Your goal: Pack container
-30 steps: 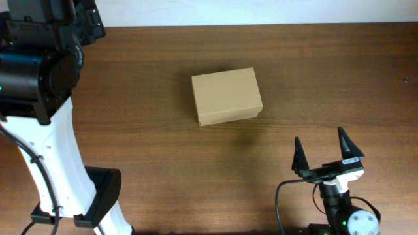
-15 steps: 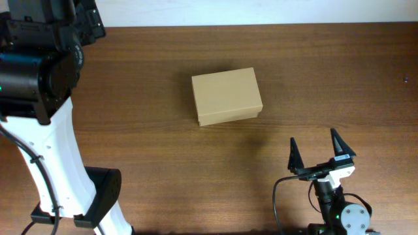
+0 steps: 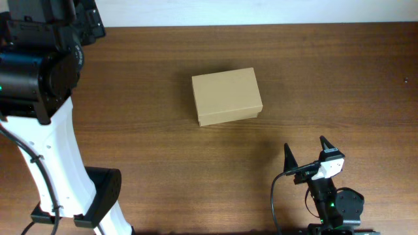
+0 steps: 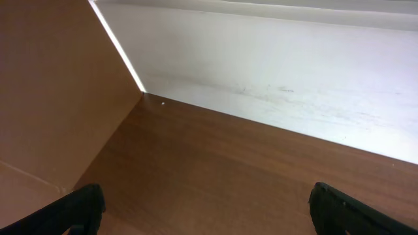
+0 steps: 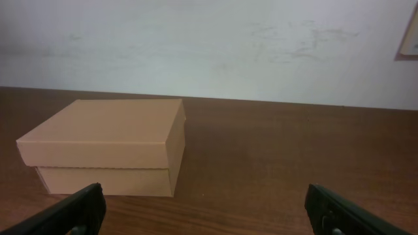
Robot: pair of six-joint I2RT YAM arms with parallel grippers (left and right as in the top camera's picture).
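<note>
At the far left of the overhead view the left arm (image 3: pixel 46 130), white with black joints, is standing tall over the wooden table (image 3: pixel 163 170). Its own camera is looking along the tabletop toward a white wall (image 4: pixel 294 78) and a brown upright panel (image 4: pixel 46 98) that are meeting in a corner. The left gripper (image 4: pixel 219 205) is holding its two black fingers (image 4: pixel 85 207) wide apart at the bottom corners of that view, with only bare wood between them.

Near the middle of the table, a little toward the far edge, the container (image 3: pixel 226 96) is sitting flat with its lid shut. It is lying slightly askew to the table edge. Its top and sides are showing plain tan cardboard, and in the right wrist view the lid's skirt is overlapping the base (image 5: pixel 104 147).

Further right, at the near edge, the right gripper (image 3: pixel 304 147) is pointing toward the far wall with its dark pointed fingertips (image 3: pixel 286 150) spread open and nothing between them. It is sitting well apart from the container, nearer and to the right of it. A black cable (image 3: pixel 276 196) is curving down beside the right arm. In the right wrist view the open right gripper (image 5: pixel 206 202) is showing its tips at the lower corners, with the container lying ahead and to the left
</note>
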